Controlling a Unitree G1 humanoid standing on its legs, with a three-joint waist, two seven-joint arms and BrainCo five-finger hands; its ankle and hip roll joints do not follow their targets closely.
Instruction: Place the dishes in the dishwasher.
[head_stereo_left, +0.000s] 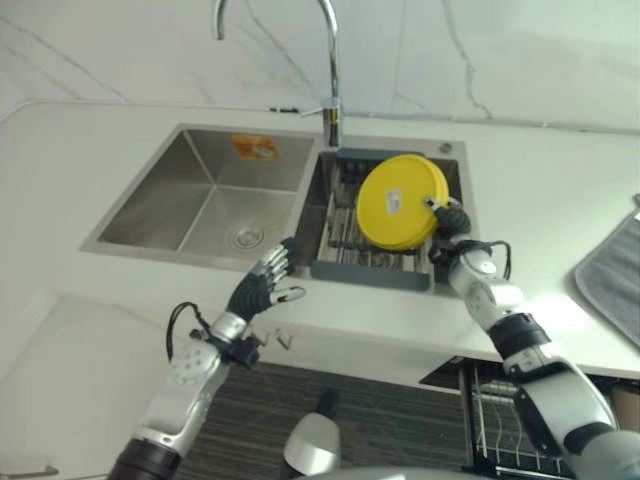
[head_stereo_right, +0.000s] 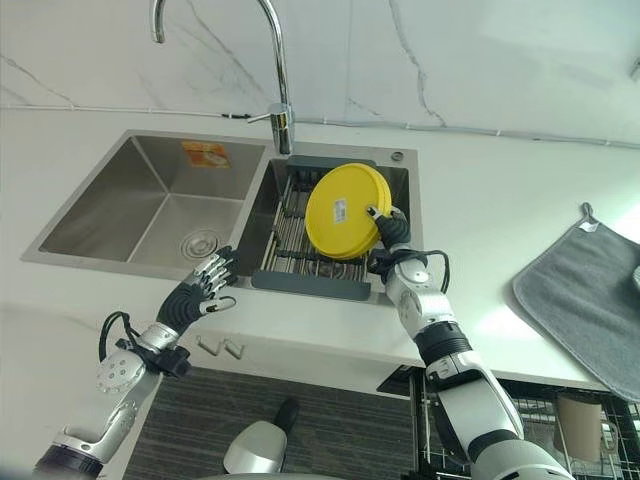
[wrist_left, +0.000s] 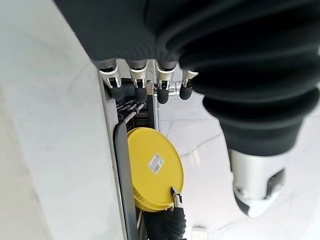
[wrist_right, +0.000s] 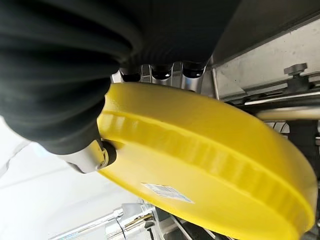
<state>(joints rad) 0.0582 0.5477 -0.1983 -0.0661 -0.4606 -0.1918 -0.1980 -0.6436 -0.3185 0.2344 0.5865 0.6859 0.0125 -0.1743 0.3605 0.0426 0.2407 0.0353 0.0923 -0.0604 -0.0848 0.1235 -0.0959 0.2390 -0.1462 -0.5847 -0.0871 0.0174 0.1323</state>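
Two basins sit side by side in the white table (head_stereo_left: 560, 190). Furthest left, the left hand (head_stereo_left: 262, 288) hovers over the table's front edge, just in front of the left basin (head_stereo_left: 200, 195), its fingers (wrist_left: 137, 87) straight and spread and holding nothing. That steel basin has a round drain (head_stereo_left: 245, 238) in its floor and an orange sticker (head_stereo_left: 254, 147) on its back wall. Between the two basins, at the back rim, rises the curved chrome faucet (head_stereo_left: 331, 70).

To its right, the right basin (head_stereo_left: 462, 180) holds a dark-framed wire drying rack (head_stereo_left: 365, 265). The yellow plate (head_stereo_left: 402, 201) stands tilted on its edge above this rack, its underside with a small white label (head_stereo_left: 393, 200) facing the camera. The right hand (head_stereo_left: 450, 222) is clamped on the plate's right rim: its thumb (wrist_right: 95, 155) presses the underside near the edge, and in the right wrist view its fingers (wrist_right: 162, 71) reach over the other face. The plate's lower edge is close to the rack's wires, though contact cannot be made out.

Further right, a grey cloth (head_stereo_right: 590, 285) lies on the table. Below the table's front edge, on the right, an open dishwasher rack (head_stereo_left: 495, 410) of wire shows beside the right arm.
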